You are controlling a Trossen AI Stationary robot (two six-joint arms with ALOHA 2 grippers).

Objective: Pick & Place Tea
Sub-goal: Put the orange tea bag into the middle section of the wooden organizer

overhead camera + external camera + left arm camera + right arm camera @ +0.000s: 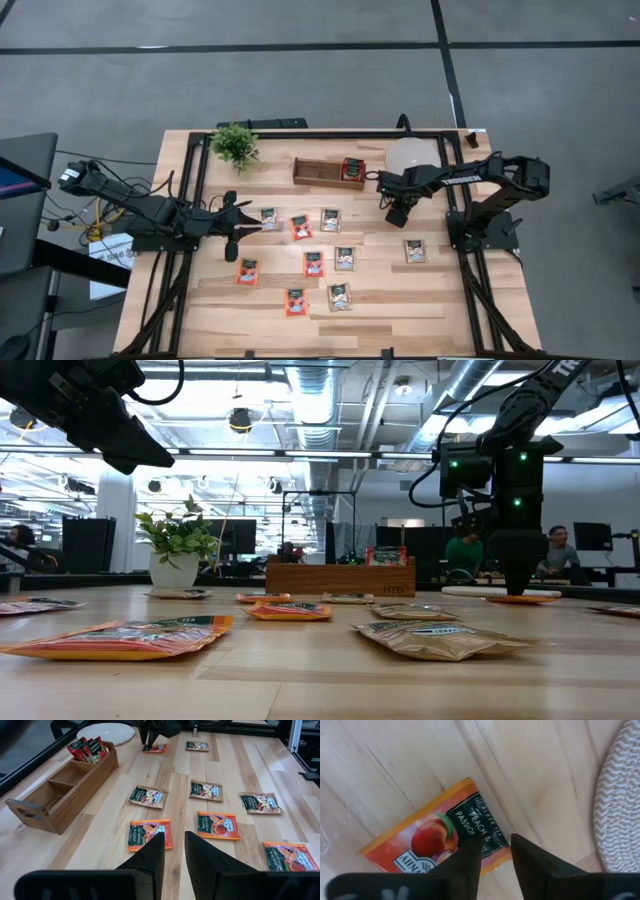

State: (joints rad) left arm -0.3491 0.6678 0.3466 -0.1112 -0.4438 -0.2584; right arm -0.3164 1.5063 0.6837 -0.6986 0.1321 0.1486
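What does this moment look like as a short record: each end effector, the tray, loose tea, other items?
right end effector: down at a red-orange tea sachet lying flat by the round mat, fingers astride its edge with a gap between them, sachet not lifted
left end effector: above the table, holding nothing, waiting
tray: red-orange sachets in one end compartment
loose tea: nine more sachets flat on the table
other: potted plant

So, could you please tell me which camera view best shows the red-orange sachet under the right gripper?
The right wrist view: the red-orange sachet fills it, peach print readable, right gripper fingers at its edge. The left wrist view shows it small; the low view, a sliver; the high view hides it.
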